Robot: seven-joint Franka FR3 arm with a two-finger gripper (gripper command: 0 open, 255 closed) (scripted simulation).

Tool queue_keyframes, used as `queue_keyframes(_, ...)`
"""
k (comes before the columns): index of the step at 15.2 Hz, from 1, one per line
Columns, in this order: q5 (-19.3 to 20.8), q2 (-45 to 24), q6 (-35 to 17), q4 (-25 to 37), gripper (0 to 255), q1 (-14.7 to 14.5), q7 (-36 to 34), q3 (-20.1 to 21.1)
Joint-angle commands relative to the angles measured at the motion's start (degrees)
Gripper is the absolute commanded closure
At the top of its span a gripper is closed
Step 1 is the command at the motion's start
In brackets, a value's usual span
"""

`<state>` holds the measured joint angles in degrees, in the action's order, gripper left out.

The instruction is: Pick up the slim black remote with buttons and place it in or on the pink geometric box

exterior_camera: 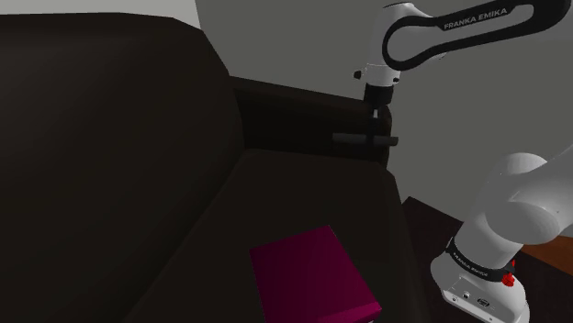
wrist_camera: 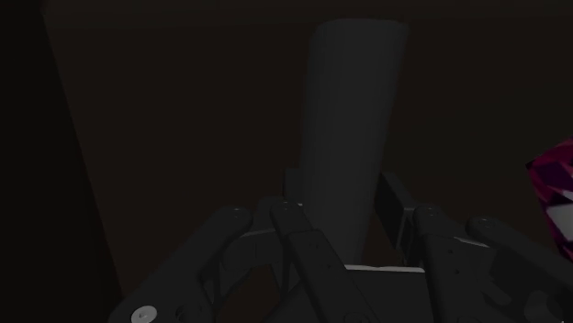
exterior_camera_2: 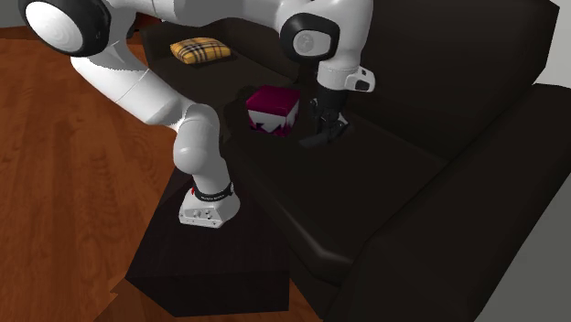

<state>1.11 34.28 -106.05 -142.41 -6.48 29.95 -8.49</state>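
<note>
The slim dark remote [exterior_camera: 365, 140] hangs level in the air over the far end of the dark sofa seat, near the armrest. My gripper [exterior_camera: 376, 134] points down and is shut on it. In the wrist view the remote [wrist_camera: 353, 128] runs out lengthwise from between the fingers [wrist_camera: 397, 206], which clasp it near its middle. The pink box [exterior_camera: 312, 275] sits on the seat near the shoulder view's lower edge, well apart from the gripper. In the second exterior view the box [exterior_camera_2: 272, 110] stands just left of the gripper [exterior_camera_2: 327, 133]; one corner of it [wrist_camera: 556, 188] shows beside the gripper.
A dark sofa [exterior_camera_2: 439, 183] with a tall backrest [exterior_camera: 101, 156] and an armrest [exterior_camera: 303, 115] surrounds the seat. A plaid cushion [exterior_camera_2: 199, 50] lies at its far end. My stand [exterior_camera_2: 210, 265] rests on a wooden floor [exterior_camera_2: 64, 183].
</note>
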Motion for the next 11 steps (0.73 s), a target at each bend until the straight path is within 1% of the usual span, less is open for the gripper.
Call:
queue_keyframes(1,0.0,0.2,1.4,1.2,255,0.0,0.0,0.0)
queue_keyframes(6,-3.5,4.1,1.7,-2.1,255,-3.0,-6.9,5.9)
queue_keyframes(11,-7.8,6.1,1.6,-3.7,255,-6.5,-13.9,11.9)
